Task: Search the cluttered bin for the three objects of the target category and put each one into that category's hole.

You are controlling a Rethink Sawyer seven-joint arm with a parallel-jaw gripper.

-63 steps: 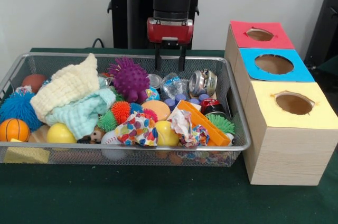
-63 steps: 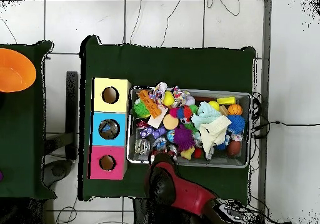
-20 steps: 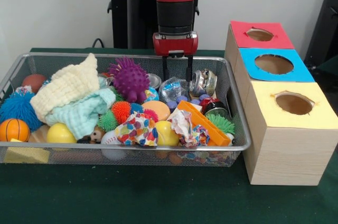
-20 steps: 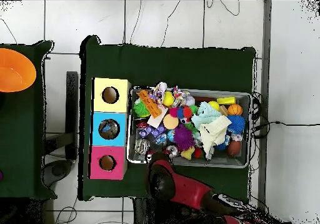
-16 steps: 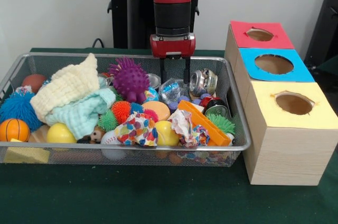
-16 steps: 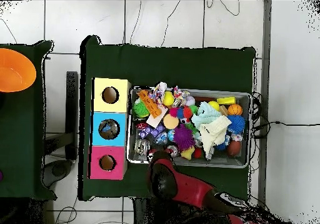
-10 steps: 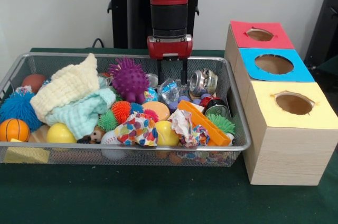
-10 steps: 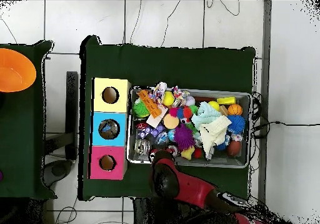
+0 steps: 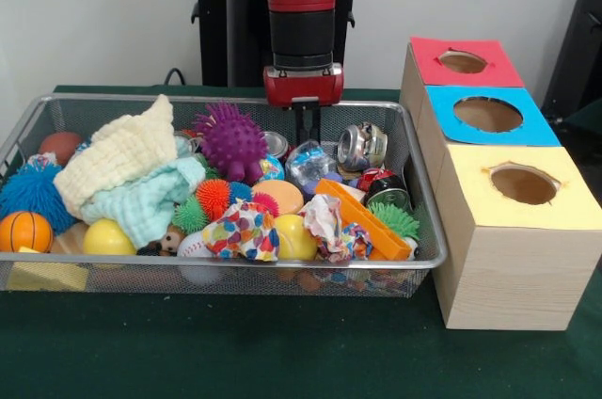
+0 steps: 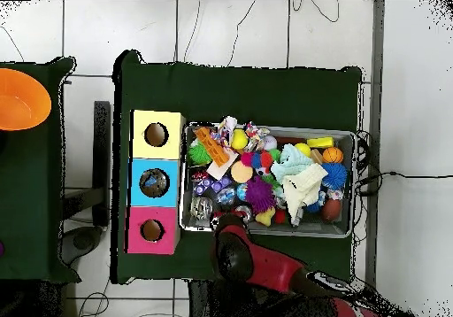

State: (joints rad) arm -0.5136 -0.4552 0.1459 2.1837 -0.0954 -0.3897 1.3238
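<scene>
A purple spiky rubber ball (image 9: 230, 140) sits beside a cream knitted cloth (image 9: 118, 156) and a mint-green cloth (image 9: 149, 201). A crumpled cloth (image 9: 244, 231) bears multicoloured spots. The wooden boxes are topped red (image 9: 463, 62), blue (image 9: 487, 115) and yellow (image 9: 522, 184).

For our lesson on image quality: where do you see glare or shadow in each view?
Front view: bright highlights glint on the crushed can and on the clear bag under the gripper; lighting is even, with soft shadow below the bin. Overhead view: no glare on the green cloth.
</scene>
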